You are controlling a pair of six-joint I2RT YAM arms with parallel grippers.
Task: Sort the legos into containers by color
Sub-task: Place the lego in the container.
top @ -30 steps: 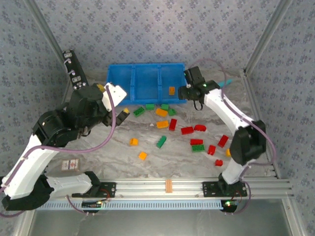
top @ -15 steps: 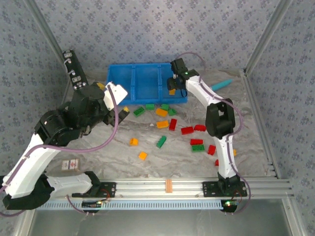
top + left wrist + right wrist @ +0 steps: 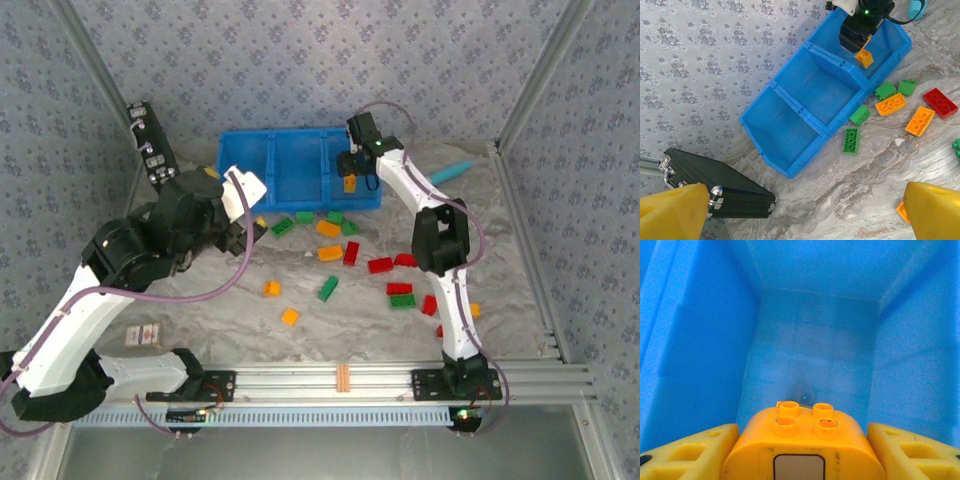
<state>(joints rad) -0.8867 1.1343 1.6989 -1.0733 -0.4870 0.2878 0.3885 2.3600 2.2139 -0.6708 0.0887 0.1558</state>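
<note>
While bin walls [image 3: 700, 340] crowd it, right claw [image 3: 861, 46] grips lego [image 3: 801, 437].

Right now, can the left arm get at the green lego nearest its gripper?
Probably yes. The left gripper is open, and the green lego lies flat on bare table ahead of it, nothing between them. The blue bin wall sits close beside it, so approach room is tight there.

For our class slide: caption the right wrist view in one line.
Right gripper holding an orange-yellow lego above a blue bin compartment.
</note>
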